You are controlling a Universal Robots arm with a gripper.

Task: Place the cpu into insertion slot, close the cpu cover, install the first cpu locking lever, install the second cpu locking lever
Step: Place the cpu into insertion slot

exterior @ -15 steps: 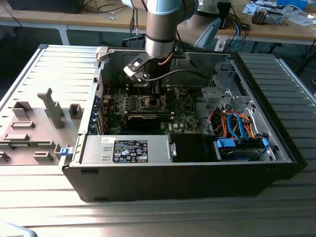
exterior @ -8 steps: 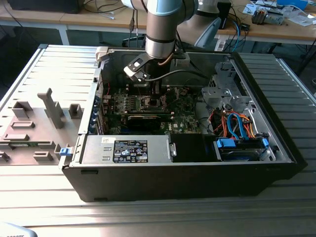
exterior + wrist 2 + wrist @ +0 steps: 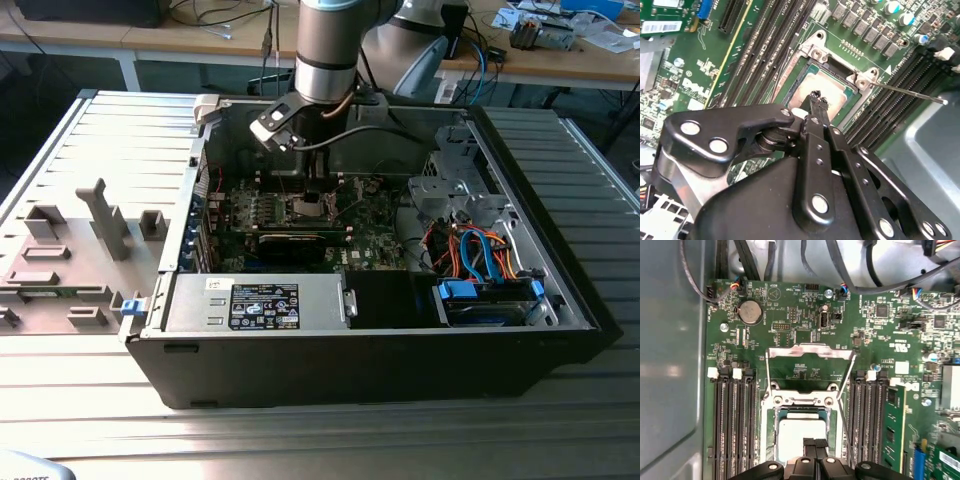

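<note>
The cpu (image 3: 796,436) lies flat in the insertion slot (image 3: 768,440) on the green motherboard, its grey-silver top (image 3: 832,90) facing up. My gripper (image 3: 814,444) hangs right over it with its black fingertips (image 3: 816,98) shut together, nothing between them; whether they touch the chip I cannot tell. The cpu cover (image 3: 810,351) is a silver frame standing raised from its hinge (image 3: 802,400) at one end of the socket. One thin locking lever (image 3: 912,93) sticks out free beside the socket. In the exterior view the gripper (image 3: 308,195) reaches down into the open computer case.
Black memory slots (image 3: 732,425) flank the socket on both sides, and a green memory stick (image 3: 894,427) sits in one. Cables (image 3: 875,277) run along the board's edge. The case wall (image 3: 670,365) is close. A power supply (image 3: 260,305) and drive cage (image 3: 490,300) fill the case front.
</note>
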